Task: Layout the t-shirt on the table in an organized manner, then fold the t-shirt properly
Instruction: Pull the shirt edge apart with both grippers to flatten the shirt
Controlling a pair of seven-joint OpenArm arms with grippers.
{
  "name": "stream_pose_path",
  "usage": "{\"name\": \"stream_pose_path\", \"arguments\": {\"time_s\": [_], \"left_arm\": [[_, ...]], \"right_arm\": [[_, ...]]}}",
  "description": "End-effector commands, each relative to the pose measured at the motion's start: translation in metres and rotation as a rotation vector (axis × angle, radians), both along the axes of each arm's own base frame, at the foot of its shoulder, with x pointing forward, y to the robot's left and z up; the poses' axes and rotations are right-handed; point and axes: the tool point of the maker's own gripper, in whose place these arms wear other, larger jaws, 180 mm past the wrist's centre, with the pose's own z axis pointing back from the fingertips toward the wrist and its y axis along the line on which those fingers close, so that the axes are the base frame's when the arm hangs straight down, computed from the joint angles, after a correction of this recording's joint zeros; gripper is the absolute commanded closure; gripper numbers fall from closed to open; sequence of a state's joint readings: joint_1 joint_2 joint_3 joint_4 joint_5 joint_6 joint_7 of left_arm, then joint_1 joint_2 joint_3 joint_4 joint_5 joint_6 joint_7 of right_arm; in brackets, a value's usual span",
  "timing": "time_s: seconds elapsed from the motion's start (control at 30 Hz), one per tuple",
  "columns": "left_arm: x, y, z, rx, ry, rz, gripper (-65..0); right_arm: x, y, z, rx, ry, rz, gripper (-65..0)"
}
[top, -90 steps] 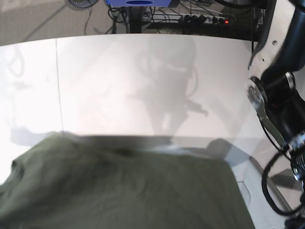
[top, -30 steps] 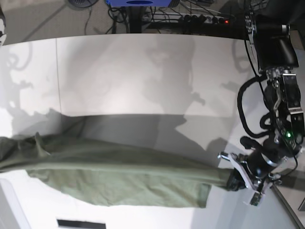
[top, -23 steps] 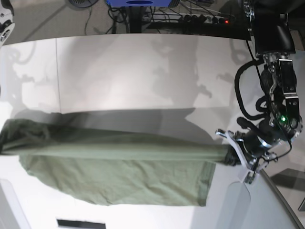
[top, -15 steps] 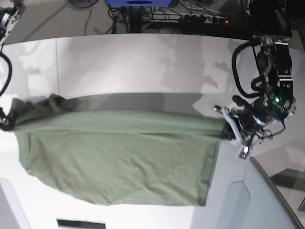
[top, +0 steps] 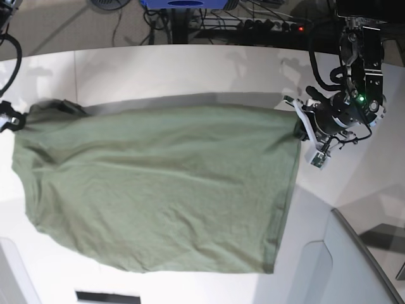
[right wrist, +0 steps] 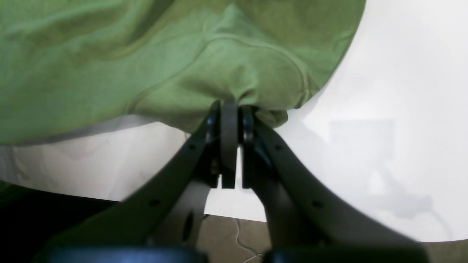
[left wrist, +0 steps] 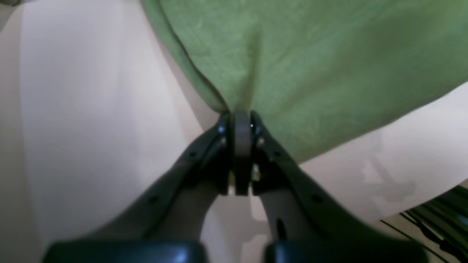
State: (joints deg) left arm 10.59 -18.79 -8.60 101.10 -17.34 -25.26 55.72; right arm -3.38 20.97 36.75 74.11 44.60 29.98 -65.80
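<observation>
The t-shirt (top: 158, 190) lies spread across the white worktop (top: 190, 69), a broad sheet of soft, matte olive-green cotton with shallow ripples running through it. Its far edge is pulled into a nearly straight line between the two arms, running roughly parallel to the worktop's far edge, while the near part sags in a rounded curve toward the near edge. A stitched hem runs down the side nearest the left arm.

The left gripper (top: 302, 128) has its dark fingers (left wrist: 241, 128) clenched on the corner of the cloth, which puckers into a narrow fold where it enters them. The right gripper (top: 7, 120), at the opposite side of the worktop, is likewise clamped on a bunched wad of fabric; its fingers (right wrist: 228, 120) pinch a gathered lump crossed by a curved seam.

The worktop is smooth and faintly glossy, carrying soft grey shadows and a thin seam line.
</observation>
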Motion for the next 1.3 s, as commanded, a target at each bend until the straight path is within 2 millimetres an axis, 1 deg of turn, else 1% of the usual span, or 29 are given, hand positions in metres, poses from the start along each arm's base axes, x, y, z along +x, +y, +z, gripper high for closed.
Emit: {"name": "stream_pose_path", "arguments": {"time_s": [0.0, 0.1, 0.17, 0.23, 0.3, 0.4, 0.47, 0.53, 0.6, 0.7, 0.73, 0.77, 0.83, 0.87, 0.9, 0.93, 0.97, 1.0, 1.07, 1.13, 1.2, 1.27], "left_arm": [[0.003, 0.001, 0.006, -0.003, -0.026, 0.003, 0.0], [0.001, -0.003, 0.003, -0.009, -0.017, -0.004, 0.0], [-0.001, -0.003, -0.002, -0.023, -0.006, 0.015, 0.0], [-0.003, 0.0, -0.01, -0.027, 0.018, 0.028, 0.0], [-0.003, 0.0, -0.014, -0.031, 0.029, 0.03, 0.0], [0.001, -0.003, -0.016, -0.06, -0.012, 0.032, 0.0], [0.001, 0.003, -0.022, -0.03, -0.008, 0.038, 0.0], [-0.002, 0.011, -0.03, 0.01, 0.013, 0.043, 0.0], [-0.005, 0.011, -0.037, 0.024, 0.031, 0.052, 0.0], [0.001, 0.01, -0.036, 0.025, 0.023, 0.052, 0.0], [0.001, 0.009, -0.037, 0.017, 0.024, 0.054, 0.0], [0.003, 0.009, -0.036, 0.017, 0.019, 0.054, 0.0], [0.004, 0.004, -0.037, 0.011, 0.019, 0.055, 0.0], [0.004, 0.003, -0.037, 0.007, 0.017, 0.056, 0.0], [0.005, 0.003, -0.036, 0.008, 0.016, 0.055, 0.0], [0.005, 0.003, -0.036, 0.008, 0.016, 0.055, 0.0], [0.005, 0.003, -0.036, 0.008, 0.016, 0.055, 0.0], [0.005, 0.003, -0.036, 0.008, 0.016, 0.055, 0.0], [0.003, 0.003, -0.037, 0.008, 0.019, 0.055, 0.0], [0.0, 0.003, -0.039, 0.008, 0.027, 0.056, 0.0], [-0.001, 0.003, -0.04, 0.008, 0.03, 0.056, 0.0], [-0.001, 0.003, -0.04, 0.008, 0.03, 0.056, 0.0]], "right_arm": [[0.008, -0.009, 0.009, -0.015, -0.031, -0.006, -0.2], [0.013, -0.01, 0.003, 0.011, -0.037, -0.032, -0.9], [0.02, -0.014, 0.001, 0.021, -0.061, -0.062, -0.9], [0.035, -0.009, -0.001, 0.031, -0.09, -0.055, -1.5], [0.05, -0.009, 0.0, 0.013, -0.101, -0.018, -3.2], [0.075, 0.005, -0.004, 0.015, -0.098, 0.041, -2.1], [0.09, 0.012, -0.005, 0.017, -0.104, 0.065, -0.8], [0.1, 0.019, -0.008, 0.024, -0.105, 0.079, -0.9], [0.112, 0.026, -0.011, 0.031, -0.106, 0.089, -1.5], [0.123, 0.033, -0.018, 0.037, -0.092, 0.1, -1.8], [0.126, 0.037, -0.019, 0.032, -0.084, 0.114, -2.9], [0.128, 0.042, -0.021, 0.024, -0.072, 0.137, -5.9], [0.136, 0.048, -0.017, -0.003, -0.065, 0.189, -16.7], [0.137, 0.043, -0.014, -0.025, -0.06, 0.202, -23.4], [0.136, 0.039, -0.012, -0.032, -0.055, 0.207, -29.9], [0.136, 0.035, -0.01, -0.034, -0.055, 0.199, -34.8], [0.135, 0.031, -0.008, -0.025, -0.054, 0.18, -37.8], [0.133, 0.019, -0.004, -0.016, -0.061, 0.14, -38.3], [0.118, 0.0, -0.002, 0.011, -0.077, 0.058, -36.6], [0.096, -0.019, 0.009, 0.013, -0.128, -0.017, -36.2], [0.074, -0.018, 0.014, 0.02, -0.17, -0.06, -38.0], [0.053, -0.012, 0.016, 0.023, -0.187, -0.091, -42.5]]}}
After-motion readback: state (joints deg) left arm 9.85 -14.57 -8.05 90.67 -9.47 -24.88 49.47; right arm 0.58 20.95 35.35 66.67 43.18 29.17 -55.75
